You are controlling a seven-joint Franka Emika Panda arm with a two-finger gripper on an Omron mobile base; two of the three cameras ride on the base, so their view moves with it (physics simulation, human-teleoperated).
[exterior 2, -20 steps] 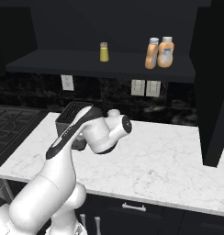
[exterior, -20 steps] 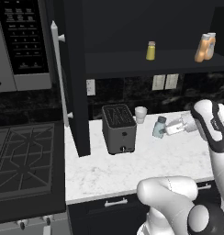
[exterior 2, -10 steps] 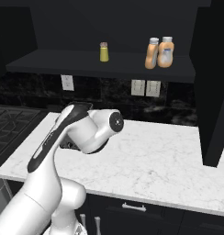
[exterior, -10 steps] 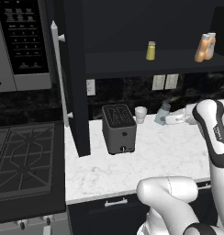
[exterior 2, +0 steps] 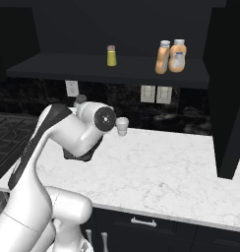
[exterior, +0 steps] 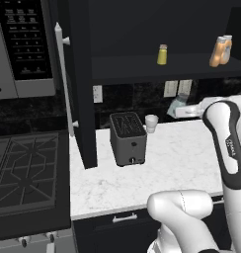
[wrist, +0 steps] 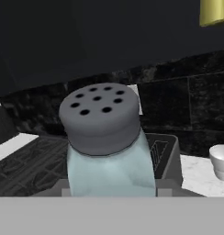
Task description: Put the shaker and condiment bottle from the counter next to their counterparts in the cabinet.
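Note:
My gripper (exterior: 180, 108) is shut on the shaker (exterior: 176, 105), a pale blue one with a dark grey cap, and holds it tilted above the counter (exterior: 181, 158), below the cabinet shelf (exterior: 142, 66). In the hand view the shaker (wrist: 107, 147) stands large between the fingers. On the shelf the yellow shaker (exterior: 162, 54) (exterior 2: 111, 55) stands to the upper left of the gripper. Further right on the shelf the condiment bottle (exterior 2: 163, 57) (exterior: 217, 52) stands against a near-alike orange bottle (exterior 2: 178, 55).
A dark toaster (exterior: 127, 138) and a small white cup (exterior: 151, 122) (exterior 2: 122, 126) stand on the counter left of the gripper. The open cabinet door (exterior: 78, 84) with its pale bar handle (exterior: 60, 79) juts out at the left. Microwave (exterior: 23, 44) and stove (exterior: 23, 173) lie beyond.
The arm has lifted the shaker from just above the counter up toward the shelf, and the forearm now stands steeper. Nothing on the shelf or counter has moved.

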